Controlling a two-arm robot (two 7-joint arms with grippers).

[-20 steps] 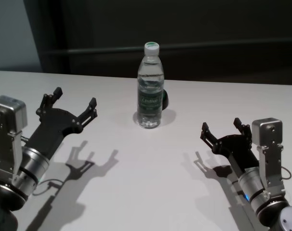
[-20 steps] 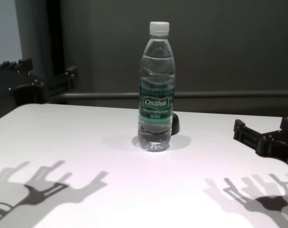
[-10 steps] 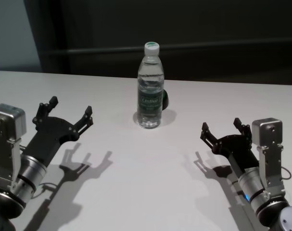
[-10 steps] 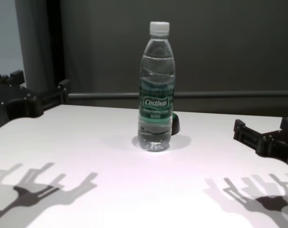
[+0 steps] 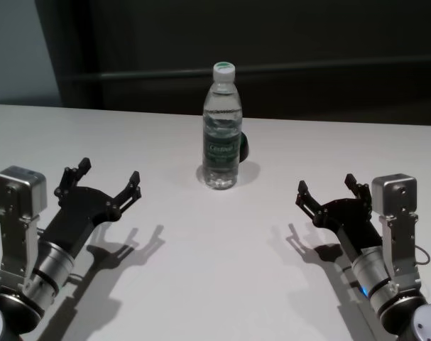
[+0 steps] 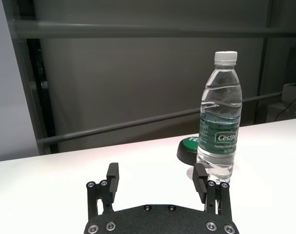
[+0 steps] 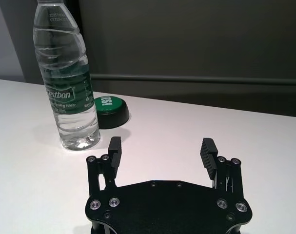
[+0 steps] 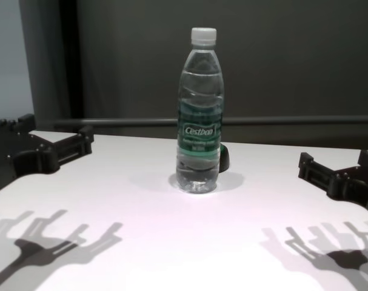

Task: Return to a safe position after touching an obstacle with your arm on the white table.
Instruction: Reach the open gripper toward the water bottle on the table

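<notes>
Both my grippers hang open above the white table (image 5: 215, 284), with the bottle standing free between and beyond them.

My left gripper (image 5: 105, 183) hovers over the table's left side, jaws spread wide and holding nothing; the water bottle (image 5: 221, 128) stands upright well ahead of it and off to its right, not between its fingers (image 6: 112, 175). The bottle sits mid-table toward the far edge, white cap on, with a small round green-topped object (image 7: 109, 110) just behind it. My right gripper (image 5: 329, 190) hovers over the right side, jaws likewise apart and empty, the bottle well ahead and off to its left.
</notes>
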